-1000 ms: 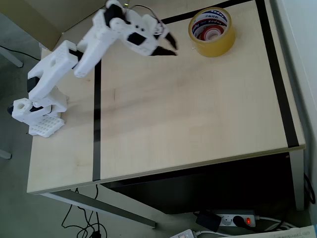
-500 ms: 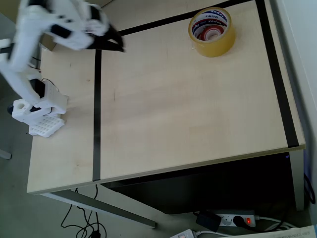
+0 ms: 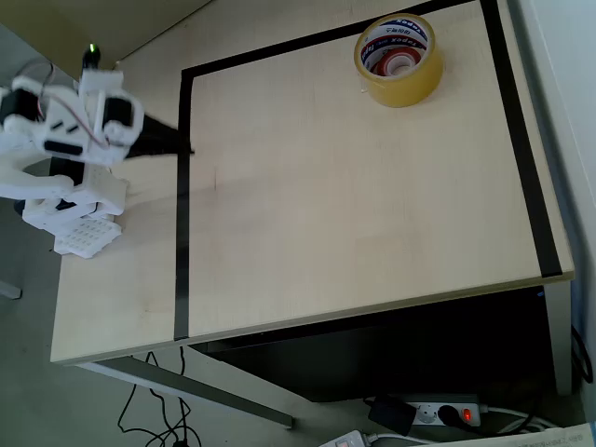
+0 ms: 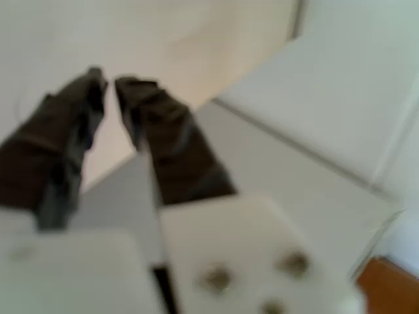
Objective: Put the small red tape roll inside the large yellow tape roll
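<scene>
Starting from your gripper: in the overhead view it sits folded back over the arm's base at the left edge of the table, its dark fingers drawn to a thin point that aims right, along the tabletop. The wrist view shows the two dark fingers close together with only a slim gap at the tips and nothing between them, so read them as nearly closed and empty, though that picture is blurred and you should not trust it far.

Your target lies up and to the right, well apart, at the far corner of the taped rectangle. The large yellow tape roll lies flat there, hole facing up. The small red tape roll already lies inside that hole, also flat, so the placing looks done and no reach seems called for.

Part of the red ring is cut off by the yellow roll's near wall, so you cannot tell whether it sits level on the table.
</scene>
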Controlling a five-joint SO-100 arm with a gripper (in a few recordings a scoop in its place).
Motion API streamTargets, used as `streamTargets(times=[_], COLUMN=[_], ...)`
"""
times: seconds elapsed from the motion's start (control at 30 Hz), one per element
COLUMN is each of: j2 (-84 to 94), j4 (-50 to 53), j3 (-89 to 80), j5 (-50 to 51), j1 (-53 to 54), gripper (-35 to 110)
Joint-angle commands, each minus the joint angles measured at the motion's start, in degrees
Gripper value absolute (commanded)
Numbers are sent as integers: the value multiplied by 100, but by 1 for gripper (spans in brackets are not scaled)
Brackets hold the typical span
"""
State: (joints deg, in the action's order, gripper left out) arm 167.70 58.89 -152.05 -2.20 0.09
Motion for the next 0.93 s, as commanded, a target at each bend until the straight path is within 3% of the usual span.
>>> streamTargets(times=[0.0,0.57,0.9], j2=[1872,2347,2338], j4=[193,527,1222], j3=[-1090,-2628,-2654], j5=[105,396,431], j1=[-185,-237,211], gripper=[0,0,0])
